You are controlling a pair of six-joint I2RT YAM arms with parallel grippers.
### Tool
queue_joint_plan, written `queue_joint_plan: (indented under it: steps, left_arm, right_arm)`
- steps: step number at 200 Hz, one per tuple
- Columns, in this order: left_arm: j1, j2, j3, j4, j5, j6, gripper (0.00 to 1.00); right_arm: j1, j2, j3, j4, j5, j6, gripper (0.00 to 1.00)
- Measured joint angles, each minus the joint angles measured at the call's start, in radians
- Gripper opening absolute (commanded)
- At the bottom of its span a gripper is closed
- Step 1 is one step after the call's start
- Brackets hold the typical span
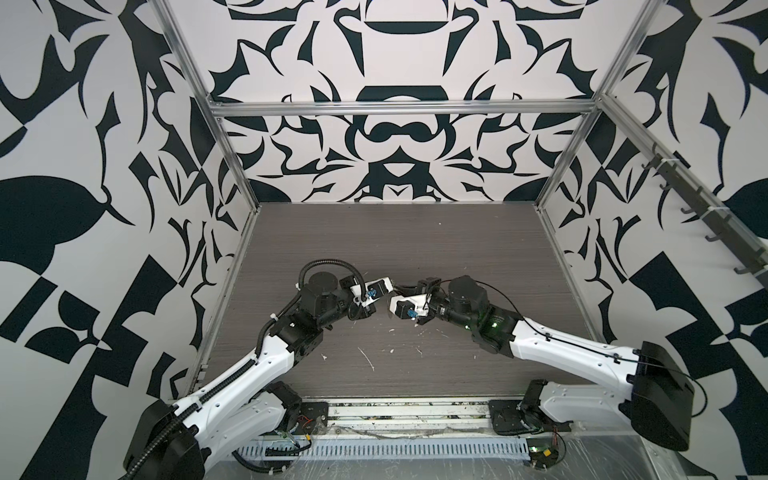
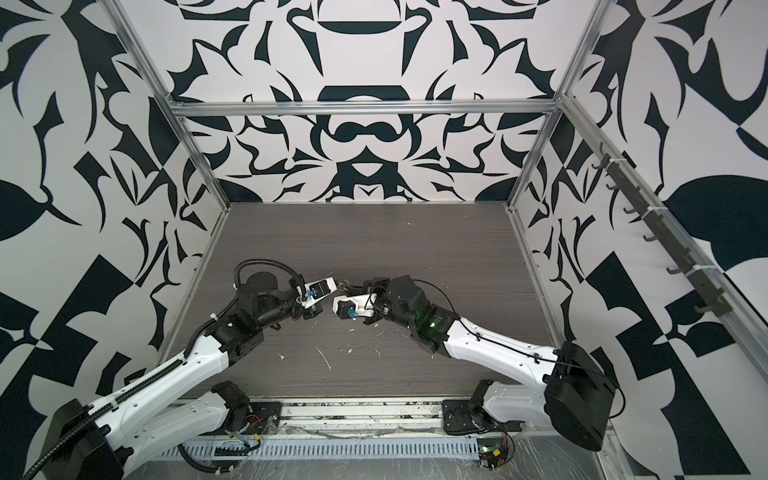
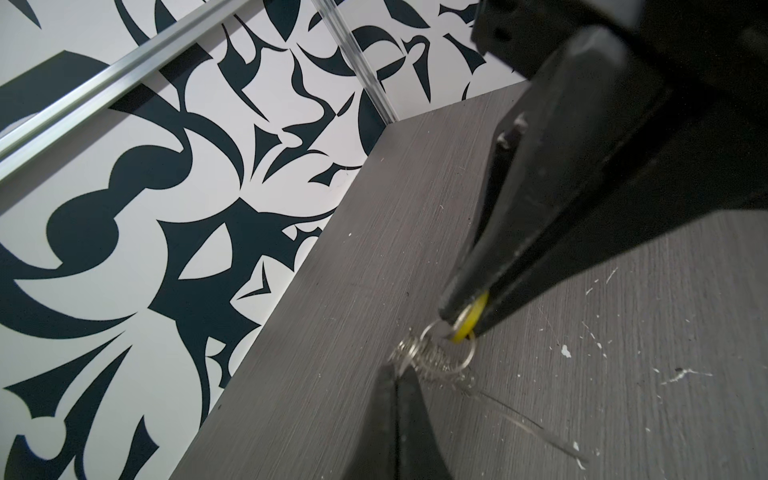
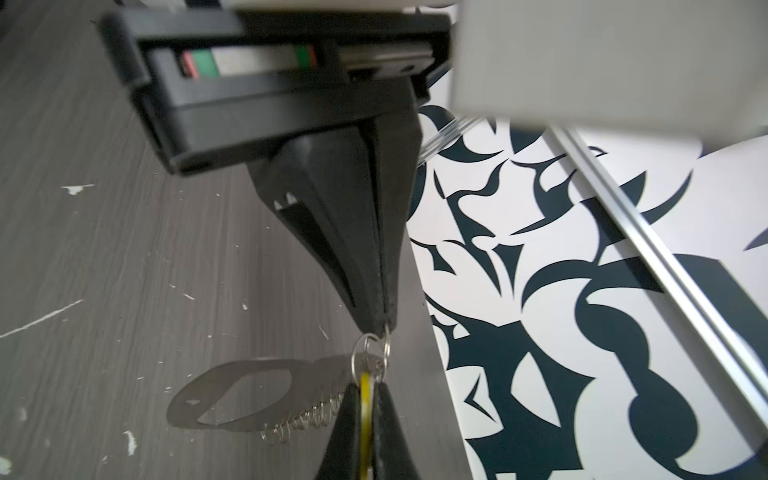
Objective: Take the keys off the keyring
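Fingers (image 3: 540,199) of the right gripper clamp the keys (image 3: 473,311) by their yellow tag; left gripper pinches one ring of the keyring (image 4: 305,384) just beside, strap hanging loose, over the middle of the table (image 1: 415,249).

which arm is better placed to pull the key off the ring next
Right, probably. The right end effector is shut on the yellow key tag, so it can draw the key away, while the left end effector pinches a ring of the keyring and can anchor it.
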Motion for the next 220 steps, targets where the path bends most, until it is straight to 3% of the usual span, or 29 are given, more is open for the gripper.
queue_joint_plan:
  steps: [36, 122, 220]
  left_arm:
    - [-0.016, 0.016, 0.026, 0.002, -0.042, -0.031, 0.0]
    - [-0.023, 0.023, 0.082, -0.064, -0.025, -0.095, 0.0]
    - [-0.02, 0.058, 0.182, -0.247, 0.007, -0.208, 0.0]
  right_arm:
    - [0.018, -0.001, -0.023, 0.077, 0.07, -0.06, 0.0]
    - [0.016, -0.033, -0.048, 0.122, 0.058, -0.108, 0.0]
    - [0.017, -0.033, -0.026, 0.071, 0.069, -0.526, 0.0]
